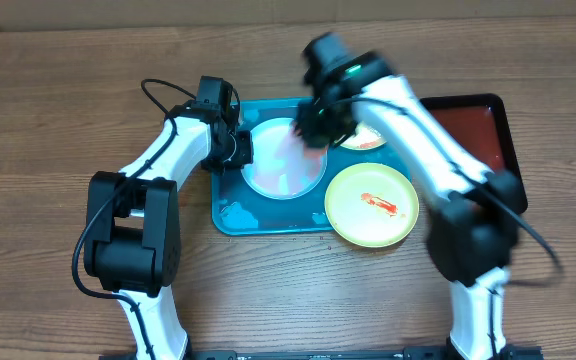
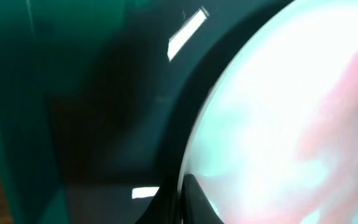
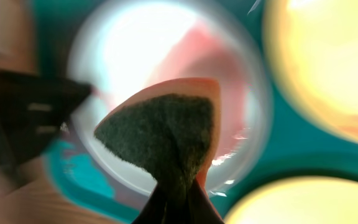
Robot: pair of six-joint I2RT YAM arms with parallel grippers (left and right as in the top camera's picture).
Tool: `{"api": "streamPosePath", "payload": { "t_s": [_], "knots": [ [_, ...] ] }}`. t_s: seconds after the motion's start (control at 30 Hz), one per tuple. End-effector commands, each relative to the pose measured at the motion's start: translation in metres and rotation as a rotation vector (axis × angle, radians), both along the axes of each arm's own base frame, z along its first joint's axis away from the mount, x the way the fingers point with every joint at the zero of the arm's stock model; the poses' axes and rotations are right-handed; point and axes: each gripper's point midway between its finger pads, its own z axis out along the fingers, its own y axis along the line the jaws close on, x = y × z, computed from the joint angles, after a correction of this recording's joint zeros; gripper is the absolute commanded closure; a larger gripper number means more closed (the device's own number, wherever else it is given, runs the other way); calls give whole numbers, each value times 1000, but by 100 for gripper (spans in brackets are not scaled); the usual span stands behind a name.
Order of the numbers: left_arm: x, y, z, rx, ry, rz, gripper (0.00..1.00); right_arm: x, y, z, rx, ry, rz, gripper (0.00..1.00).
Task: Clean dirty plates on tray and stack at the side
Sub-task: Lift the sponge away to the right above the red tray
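Observation:
The pale blue-white plate [image 1: 280, 165] lies in the teal tray [image 1: 230, 215] and has a pink smear. My left gripper [image 1: 238, 150] is shut on its left rim; the left wrist view shows the rim [image 2: 194, 143] between the jaws [image 2: 185, 202]. My right gripper [image 1: 313, 122] is shut on an orange sponge with a dark scouring face [image 3: 166, 127] and holds it over the plate [image 3: 135, 50]. One yellow-green plate [image 1: 371, 205] with red sauce lies at the tray's front right. A second one [image 1: 366, 140] is partly hidden behind the right arm.
A dark red, black-rimmed tray [image 1: 480, 130] lies to the right of the teal tray. Foam patches [image 1: 236, 212] sit on the teal tray's front left. Bare wooden table [image 1: 58, 120] surrounds the trays. The right arm is motion-blurred.

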Motion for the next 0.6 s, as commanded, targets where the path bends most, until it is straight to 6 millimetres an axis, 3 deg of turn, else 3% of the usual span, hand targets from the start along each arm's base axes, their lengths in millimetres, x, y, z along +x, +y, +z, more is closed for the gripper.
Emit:
{"api": "streamPosePath", "payload": {
  "t_s": [0.0, 0.17, 0.37, 0.57],
  "knots": [
    [21, 12, 32, 80, -117, -61, 96, 8, -39, 103, 79, -205, -98, 96],
    [28, 28, 72, 204, -228, -65, 96, 10, -95, 136, 85, -256, -212, 96],
    [29, 38, 117, 379, -348, -63, 96, 19, -148, 129, 55, -229, -328, 96],
    [24, 33, 148, 623, -439, -68, 96, 24, -179, 120, 7, -219, -397, 96]
  ]
}}
